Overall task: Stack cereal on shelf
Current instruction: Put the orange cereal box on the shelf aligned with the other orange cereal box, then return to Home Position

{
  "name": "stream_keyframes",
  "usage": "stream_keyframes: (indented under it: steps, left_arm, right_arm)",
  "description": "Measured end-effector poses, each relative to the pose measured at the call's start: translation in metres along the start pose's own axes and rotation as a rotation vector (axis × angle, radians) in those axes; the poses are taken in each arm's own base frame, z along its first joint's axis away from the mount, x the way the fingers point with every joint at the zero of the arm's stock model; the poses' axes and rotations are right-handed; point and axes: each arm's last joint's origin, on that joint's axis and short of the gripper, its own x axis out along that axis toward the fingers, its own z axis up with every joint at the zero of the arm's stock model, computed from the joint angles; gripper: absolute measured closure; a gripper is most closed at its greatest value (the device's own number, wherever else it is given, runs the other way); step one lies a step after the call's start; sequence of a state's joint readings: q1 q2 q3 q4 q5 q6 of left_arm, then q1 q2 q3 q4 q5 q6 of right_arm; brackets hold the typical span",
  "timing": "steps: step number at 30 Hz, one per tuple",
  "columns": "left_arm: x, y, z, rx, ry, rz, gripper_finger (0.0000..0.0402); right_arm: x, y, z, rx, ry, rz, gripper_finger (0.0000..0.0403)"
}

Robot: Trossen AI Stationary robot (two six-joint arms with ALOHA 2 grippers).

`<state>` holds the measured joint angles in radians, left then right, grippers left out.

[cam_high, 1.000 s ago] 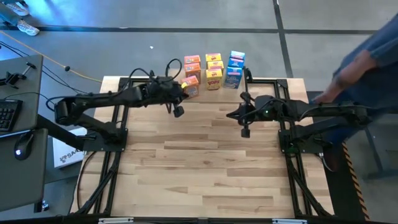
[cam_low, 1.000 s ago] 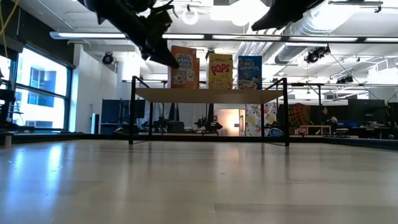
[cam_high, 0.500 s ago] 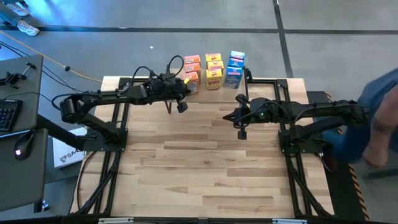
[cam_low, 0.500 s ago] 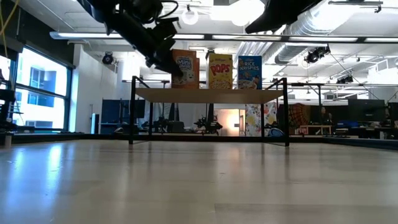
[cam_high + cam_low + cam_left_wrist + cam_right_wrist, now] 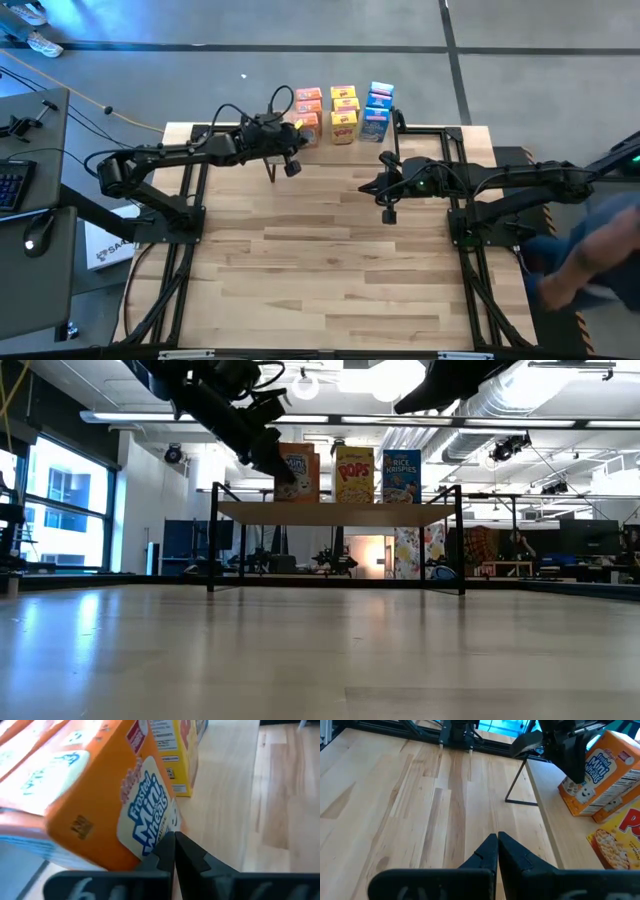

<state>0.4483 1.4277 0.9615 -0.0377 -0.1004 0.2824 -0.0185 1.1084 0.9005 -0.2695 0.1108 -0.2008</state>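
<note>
Nine cereal boxes (image 5: 343,112) stand in three rows, orange, yellow and blue, on the shelf (image 5: 335,512) at the far edge of the table (image 5: 330,260). The left gripper (image 5: 290,166) has its jaws pressed together and empty, with the tips against the front orange box (image 5: 100,805). The right gripper (image 5: 389,213) hangs over the table near the shelf, jaws closed, holding nothing.

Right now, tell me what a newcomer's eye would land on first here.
The bright cereal boxes in orange, yellow and blue rows on the shelf at the table's far edge. Next, the left tool, shut, right against the front orange box, while the right tool hangs shut over mid-table.
</note>
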Motion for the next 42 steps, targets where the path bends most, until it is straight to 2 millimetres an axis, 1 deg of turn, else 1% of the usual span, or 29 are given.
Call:
stream_keyframes:
  steps: [12, 17, 25, 36, 39, 42]
  left_arm:
    - [0.001, 0.008, 0.004, 0.026, -0.081, -0.049, 0.0401]
    - [0.000, 0.011, 0.005, 0.023, -0.123, -0.111, 0.0401]
    - [0.000, 0.015, 0.007, 0.018, -0.168, -0.139, 0.0401]
    - [0.016, 0.012, 0.003, 0.012, -0.193, -0.181, 0.0401]
    - [0.015, 0.013, 0.005, 0.014, -0.203, -0.180, 0.0401]
    - [0.008, 0.014, 0.008, 0.014, -0.211, -0.178, 0.0401]
  right_arm:
    - [0.000, 0.000, 0.001, 0.000, -0.007, 0.002, 0.0403]
    - [0.000, 0.001, 0.001, -0.007, -0.011, 0.031, 0.0403]
    - [0.000, 0.002, 0.001, -0.016, -0.015, 0.057, 0.0403]
    - [0.000, 0.002, 0.000, -0.016, -0.014, 0.057, 0.0403]
    - [0.000, 0.002, 0.000, -0.016, -0.014, 0.057, 0.0403]
    - [0.000, 0.002, 0.000, -0.022, -0.014, 0.057, 0.0403]
